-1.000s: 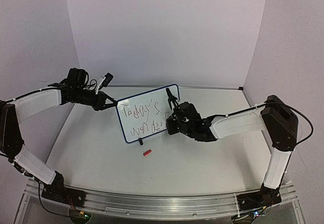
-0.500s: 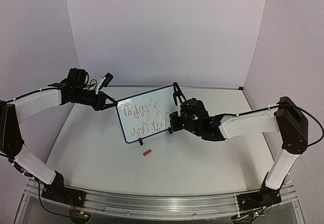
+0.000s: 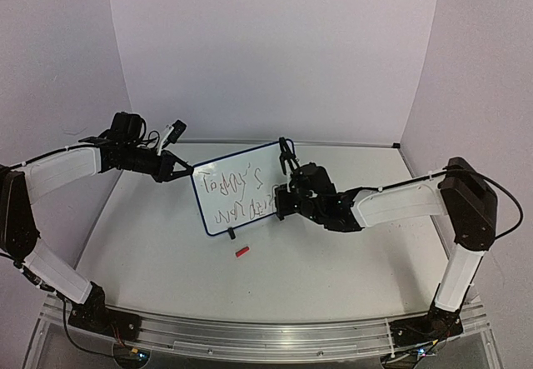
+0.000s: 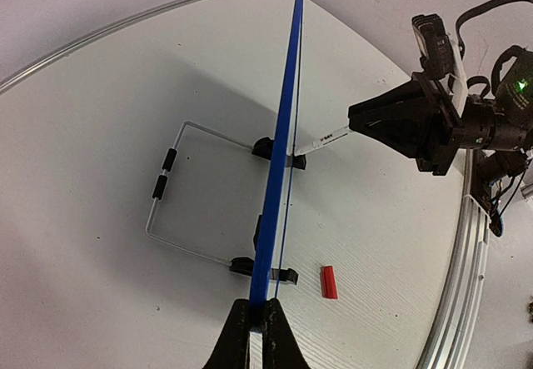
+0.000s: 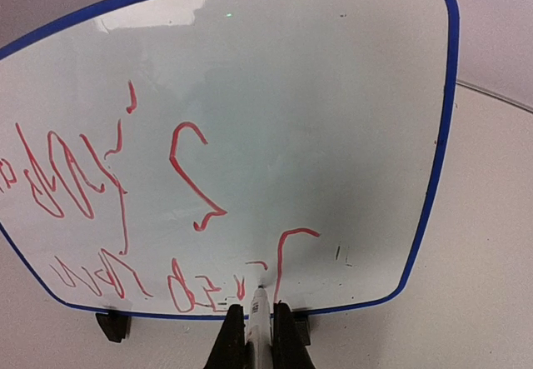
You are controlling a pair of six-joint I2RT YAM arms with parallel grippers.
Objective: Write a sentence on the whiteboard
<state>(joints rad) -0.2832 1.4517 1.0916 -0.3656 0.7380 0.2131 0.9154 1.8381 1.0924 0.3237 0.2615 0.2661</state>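
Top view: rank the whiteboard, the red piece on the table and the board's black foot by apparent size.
1. whiteboard, by far the largest.
2 and 3. red piece and black foot: both tiny. The red piece looks slightly longer, but they are too close to rank.

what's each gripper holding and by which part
Left gripper pinches the whiteboard by its blue side frame. Right gripper holds a marker by its barrel, tip on the whiteboard.

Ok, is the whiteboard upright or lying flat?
Upright. In the left wrist view the whiteboard stands edge-on on its black feet, wire stand propped behind it, left tool pinching its near edge.
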